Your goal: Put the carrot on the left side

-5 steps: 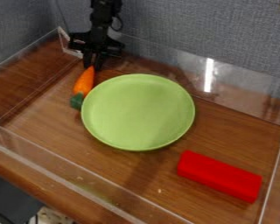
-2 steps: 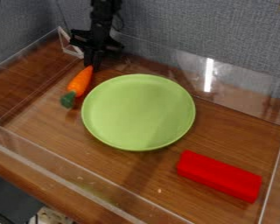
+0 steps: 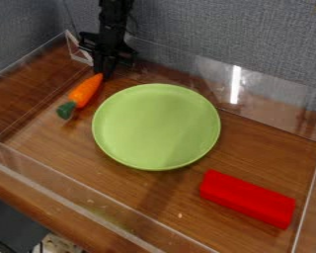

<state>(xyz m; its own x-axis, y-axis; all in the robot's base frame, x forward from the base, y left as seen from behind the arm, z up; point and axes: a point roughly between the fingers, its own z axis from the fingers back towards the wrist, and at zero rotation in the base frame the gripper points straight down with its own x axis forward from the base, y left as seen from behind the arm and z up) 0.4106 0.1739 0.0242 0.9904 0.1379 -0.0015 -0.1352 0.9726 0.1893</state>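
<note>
The closed hand (image 3: 104,69) presses on the orange tip of the toy carrot (image 3: 79,94), which lies tilted on the counter (image 3: 42,89) just left of the green plate (image 3: 155,126).

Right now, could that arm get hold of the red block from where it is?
Probably, though not at once: the gripper is shut at the carrot, and the red block lies on the other side of the green plate. Nothing covers the block.
</note>
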